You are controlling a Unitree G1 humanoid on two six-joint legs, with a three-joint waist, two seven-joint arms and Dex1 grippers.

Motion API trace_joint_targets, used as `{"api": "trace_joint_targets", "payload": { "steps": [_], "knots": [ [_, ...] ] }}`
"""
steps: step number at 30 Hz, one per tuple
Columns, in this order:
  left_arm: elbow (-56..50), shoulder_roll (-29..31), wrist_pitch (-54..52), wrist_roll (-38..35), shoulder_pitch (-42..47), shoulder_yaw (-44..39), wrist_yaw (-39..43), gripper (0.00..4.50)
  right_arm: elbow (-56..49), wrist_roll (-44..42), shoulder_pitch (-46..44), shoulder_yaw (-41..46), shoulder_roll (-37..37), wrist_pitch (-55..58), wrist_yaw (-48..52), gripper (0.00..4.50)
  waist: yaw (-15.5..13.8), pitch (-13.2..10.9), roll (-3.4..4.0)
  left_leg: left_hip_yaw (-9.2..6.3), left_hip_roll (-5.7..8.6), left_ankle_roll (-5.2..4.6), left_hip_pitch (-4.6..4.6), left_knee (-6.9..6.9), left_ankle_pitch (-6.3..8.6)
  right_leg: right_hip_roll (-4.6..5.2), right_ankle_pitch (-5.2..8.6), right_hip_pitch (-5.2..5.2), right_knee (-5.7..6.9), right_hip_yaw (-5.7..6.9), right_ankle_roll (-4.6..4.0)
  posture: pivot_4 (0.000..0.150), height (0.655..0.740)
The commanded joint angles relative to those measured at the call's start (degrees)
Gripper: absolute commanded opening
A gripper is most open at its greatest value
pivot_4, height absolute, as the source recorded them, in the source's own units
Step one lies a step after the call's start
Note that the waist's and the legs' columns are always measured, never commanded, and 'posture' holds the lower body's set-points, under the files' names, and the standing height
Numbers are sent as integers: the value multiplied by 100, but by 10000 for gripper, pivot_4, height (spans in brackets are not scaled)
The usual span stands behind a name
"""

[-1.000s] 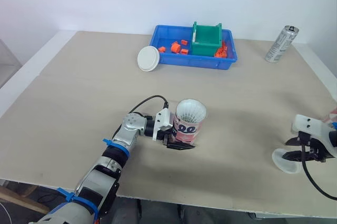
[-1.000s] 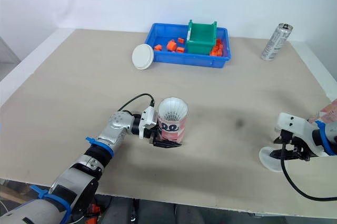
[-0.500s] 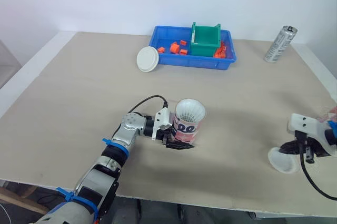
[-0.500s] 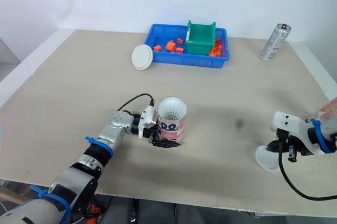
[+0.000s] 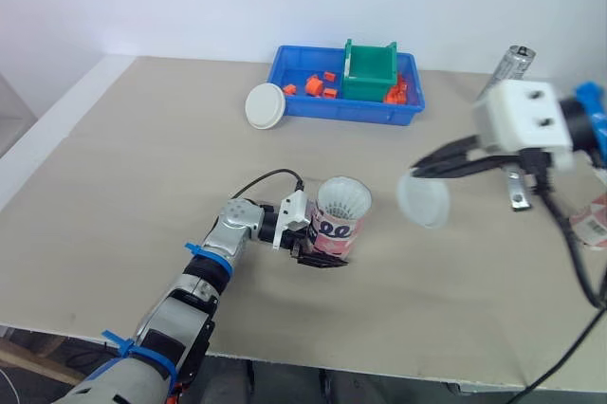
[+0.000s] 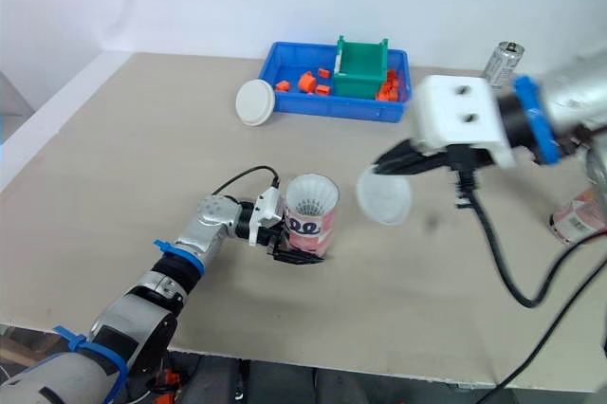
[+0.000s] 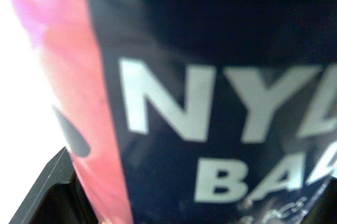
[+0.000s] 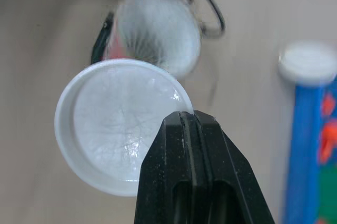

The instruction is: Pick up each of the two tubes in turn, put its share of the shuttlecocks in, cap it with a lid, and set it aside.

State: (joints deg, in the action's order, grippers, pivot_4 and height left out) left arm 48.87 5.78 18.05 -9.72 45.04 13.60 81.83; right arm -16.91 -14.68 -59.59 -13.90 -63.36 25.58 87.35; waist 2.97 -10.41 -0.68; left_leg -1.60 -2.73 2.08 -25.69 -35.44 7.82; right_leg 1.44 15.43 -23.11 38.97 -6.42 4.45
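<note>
On the matte beige table [image 5: 142, 167], the left gripper [image 5: 321, 256] clamps a glossy pink cylindrical tube [image 5: 339, 233] standing upright (white shuttlecocks [image 5: 343, 199] fill its mouth). Just beside it, raised, the right gripper [image 5: 417, 169] pinches a round translucent plastic lid [image 5: 423, 201] by its rim.

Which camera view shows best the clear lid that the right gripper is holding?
The right wrist view: the lid faces the camera, nearly all its round rim visible, pinched at the edge by the jaws of the right gripper. Both eye views show it smaller and tilted, in the air beside the tube.
</note>
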Motion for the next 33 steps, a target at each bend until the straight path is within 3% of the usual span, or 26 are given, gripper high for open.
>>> {"api": "trace_joint_targets", "payload": {
  "steps": [1, 6, 13, 33],
  "knots": [
    [112, 58, 4, 149, 44, 6, -27, 38525, 110, 415, -482, -361, 347, -268, 78, 444, -14, 0, 0, 1, 0, 1, -4, 0, 0, 0, 0, -2, 0, 0, 0, 1500, 7275],
    [63, 87, -26, 159, 41, 15, 3, 38525, 507, 786, -1113, -804, 1124, -696, 106, 444, -23, 0, 2, -4, -1, 2, -33, 4, -3, -5, -14, -24, 3, 1, 27, 1500, 7275],
    [29, 138, -60, 172, 25, 23, 26, 38525, 668, 869, -1351, -901, 1449, -939, 337, 444, -24, 0, 1, -11, -2, 2, -36, 5, -3, -7, -11, -23, 3, 6, 25, 1500, 7275],
    [58, 148, -33, 205, 26, 42, 51, 38525, 766, 677, -1528, -1211, 1347, -1129, 515, 444, -23, 1, 1, -12, -2, 2, -34, 6, -3, -8, -10, -24, 5, 7, 21, 1500, 7275]
  ]
}}
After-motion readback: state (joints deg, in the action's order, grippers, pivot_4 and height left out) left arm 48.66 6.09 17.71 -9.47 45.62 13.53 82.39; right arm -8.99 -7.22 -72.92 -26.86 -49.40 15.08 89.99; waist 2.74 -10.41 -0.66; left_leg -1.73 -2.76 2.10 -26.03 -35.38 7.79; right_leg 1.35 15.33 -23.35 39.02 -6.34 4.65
